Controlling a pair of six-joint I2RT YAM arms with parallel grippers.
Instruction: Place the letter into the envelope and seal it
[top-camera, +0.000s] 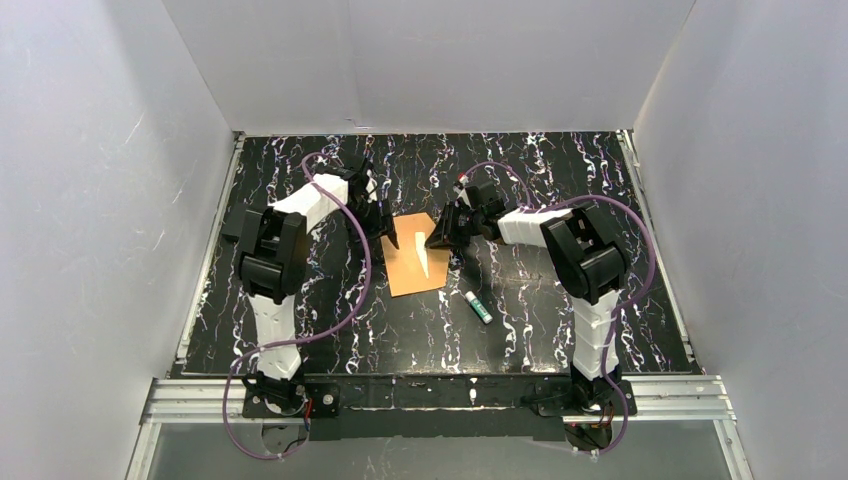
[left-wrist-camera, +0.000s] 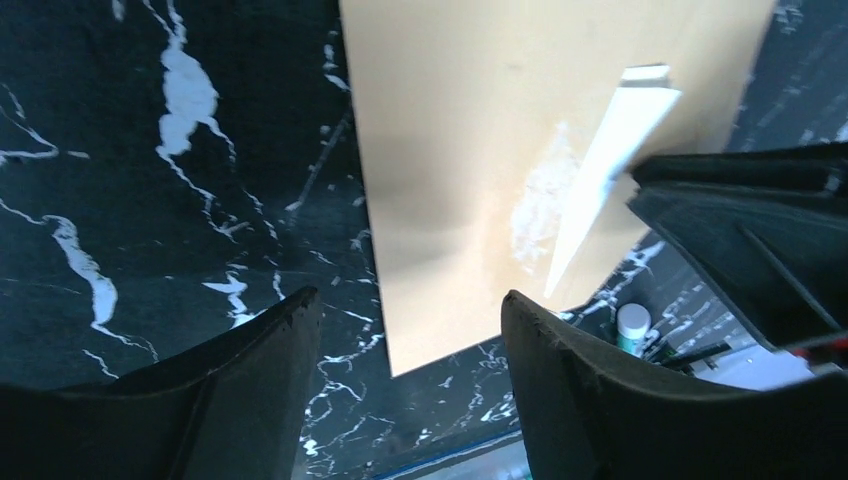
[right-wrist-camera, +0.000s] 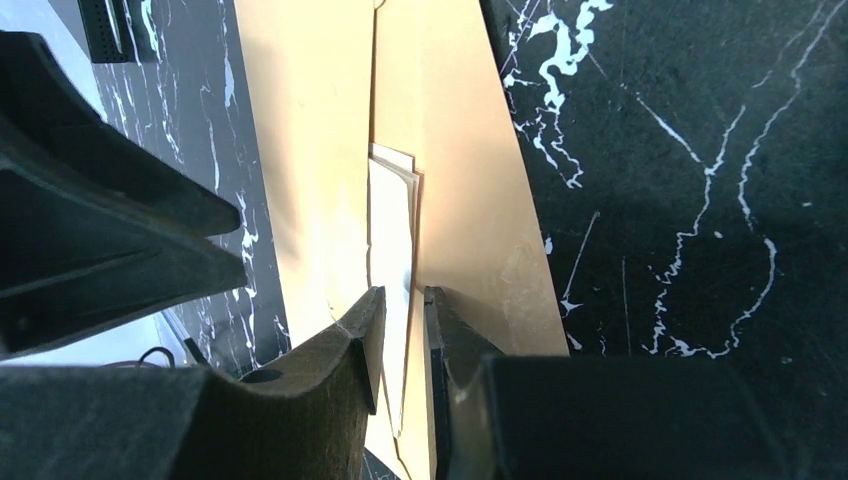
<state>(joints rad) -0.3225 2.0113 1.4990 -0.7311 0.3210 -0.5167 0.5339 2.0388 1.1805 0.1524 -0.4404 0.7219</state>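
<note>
The orange-brown envelope (top-camera: 408, 268) lies flat at the table's middle. It also shows in the left wrist view (left-wrist-camera: 460, 150) and the right wrist view (right-wrist-camera: 310, 150). The folded letter (top-camera: 432, 262) shows as a pale strip at the envelope's right part, also in the left wrist view (left-wrist-camera: 600, 170). In the right wrist view the letter (right-wrist-camera: 390, 220) runs into the slot beside the tan flap (right-wrist-camera: 470, 200). My right gripper (top-camera: 440, 240) (right-wrist-camera: 403, 295) is nearly shut on the letter's near edge. My left gripper (top-camera: 388, 238) (left-wrist-camera: 410, 300) is open and empty, low over the envelope's left edge.
A green and white glue stick (top-camera: 478, 307) lies on the black marbled table just right of the envelope's near corner, also in the left wrist view (left-wrist-camera: 632, 328). A small dark flat thing (top-camera: 232, 236) sits at the table's left edge. White walls enclose the table.
</note>
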